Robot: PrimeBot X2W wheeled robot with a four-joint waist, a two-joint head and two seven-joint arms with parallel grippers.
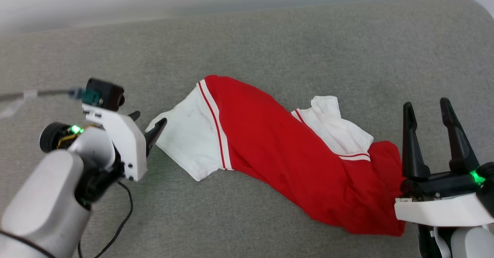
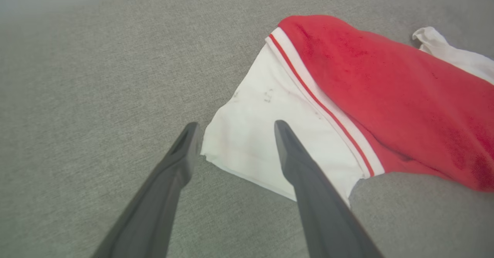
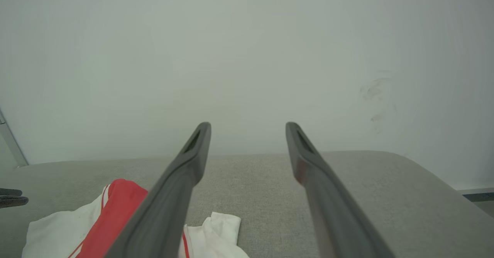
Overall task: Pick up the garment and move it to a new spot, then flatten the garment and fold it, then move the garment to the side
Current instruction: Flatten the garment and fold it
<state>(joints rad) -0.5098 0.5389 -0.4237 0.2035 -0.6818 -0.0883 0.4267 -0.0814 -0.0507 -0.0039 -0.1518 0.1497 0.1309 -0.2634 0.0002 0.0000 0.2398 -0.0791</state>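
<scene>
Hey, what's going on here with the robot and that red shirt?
A two-armed robot is working on a red and white garment lying crumpled on a grey cushioned surface. Its left end effector is open at the corner of one white sleeve, not gripping it. The right end effector is open too, beside the garment's other end. Nothing is lifted or folded yet.
</scene>
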